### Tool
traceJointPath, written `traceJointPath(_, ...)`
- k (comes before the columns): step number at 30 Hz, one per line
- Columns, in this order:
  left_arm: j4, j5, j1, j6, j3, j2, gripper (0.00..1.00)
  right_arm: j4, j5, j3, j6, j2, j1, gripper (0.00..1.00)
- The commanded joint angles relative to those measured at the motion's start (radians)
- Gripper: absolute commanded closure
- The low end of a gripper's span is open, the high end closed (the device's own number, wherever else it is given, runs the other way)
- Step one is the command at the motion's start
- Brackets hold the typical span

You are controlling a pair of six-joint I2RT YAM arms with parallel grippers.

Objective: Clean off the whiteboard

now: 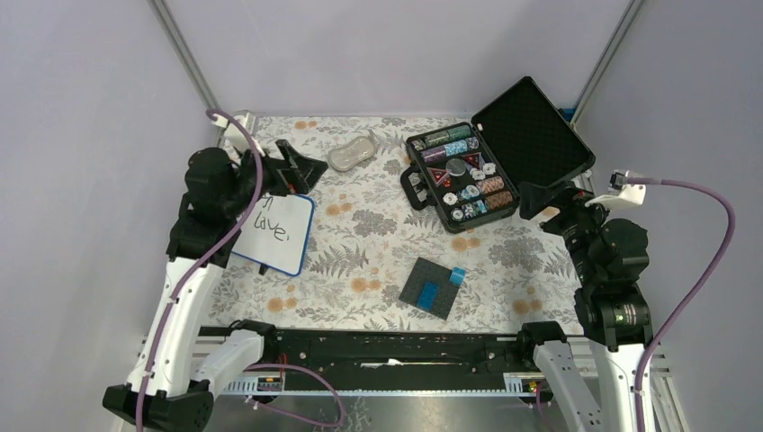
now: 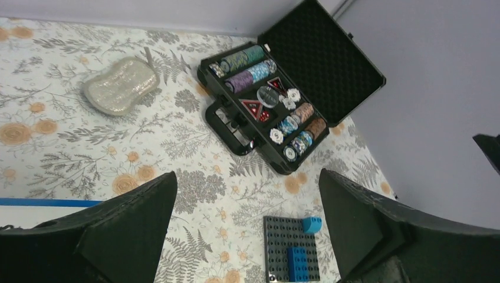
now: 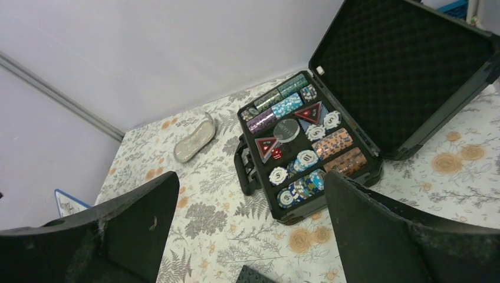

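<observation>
The whiteboard (image 1: 277, 236) lies flat at the left of the table, white with a thin blue rim and dark handwriting. My left gripper (image 1: 309, 175) hovers over its far right corner, open and empty. In the left wrist view only a strip of the board's blue rim (image 2: 41, 202) shows at the left, and that gripper (image 2: 246, 183) has its jaws spread wide. My right gripper (image 1: 527, 202) is open and empty at the right, beside the chip case. In the right wrist view a board corner (image 3: 68, 203) shows far left, and the gripper (image 3: 250, 183) is wide open.
An open black poker chip case (image 1: 463, 180) stands at the back right, its lid raised. A silvery glittery sponge (image 1: 351, 151) lies at the back middle. A dark grey studded plate (image 1: 430, 288) with blue bricks lies front centre. A floral cloth (image 1: 360, 243) covers the table.
</observation>
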State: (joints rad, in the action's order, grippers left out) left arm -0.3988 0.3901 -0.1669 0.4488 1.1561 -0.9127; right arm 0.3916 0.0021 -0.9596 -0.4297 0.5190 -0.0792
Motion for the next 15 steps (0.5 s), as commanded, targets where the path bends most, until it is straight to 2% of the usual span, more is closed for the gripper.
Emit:
traceJointPath(1, -0.051, -0.09, -0.078, -0.081, 0.082, -0.057, 0.01, -0.052, -0.072, 0.014, -0.026, 0.047, 0.004, 0.01)
traceJointPath(5, -0.107, -0.248, -0.194, -0.129, 0.137, -0.138, 0.01, -0.19, -0.192, 0.059, -0.072, 0.125, 0.004, 0.01)
traceJointPath(8, -0.145, -0.327, -0.285, -0.145, 0.193, -0.236, 0.01, -0.47, -0.324, 0.112, -0.174, 0.211, -0.002, 0.01)
traceJointPath(11, -0.166, -0.368, -0.354, -0.149, 0.242, -0.323, 0.01, -0.641, -0.314, 0.111, -0.224, 0.341, -0.056, 0.01)
traceJointPath(15, -0.248, -0.456, -0.398, -0.179, 0.351, -0.462, 0.01, -0.765, -0.288, 0.037, -0.158, 0.535, -0.143, 0.01)
